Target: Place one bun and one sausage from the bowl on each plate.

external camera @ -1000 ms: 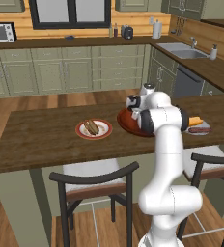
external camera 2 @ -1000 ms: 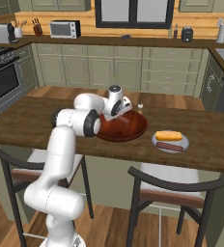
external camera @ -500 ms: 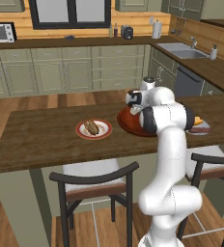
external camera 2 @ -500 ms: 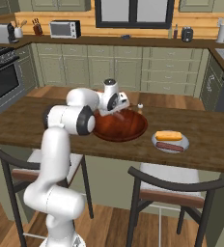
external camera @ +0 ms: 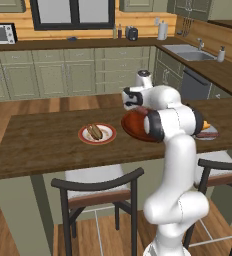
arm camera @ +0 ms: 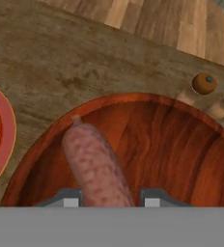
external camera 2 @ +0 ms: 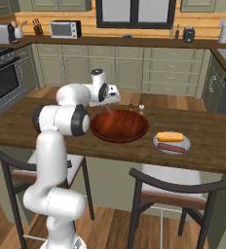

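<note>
Mottled pink-brown sausage, blunt-ended, clamped between the fingers above the glossy reddish-brown bowl.

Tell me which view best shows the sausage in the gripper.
The hand view: the sausage fills the foreground between the fingertips, above the bowl. The right base view shows it as a thin reddish sliver under the gripper; in the left base view, I cannot make it out.
</note>
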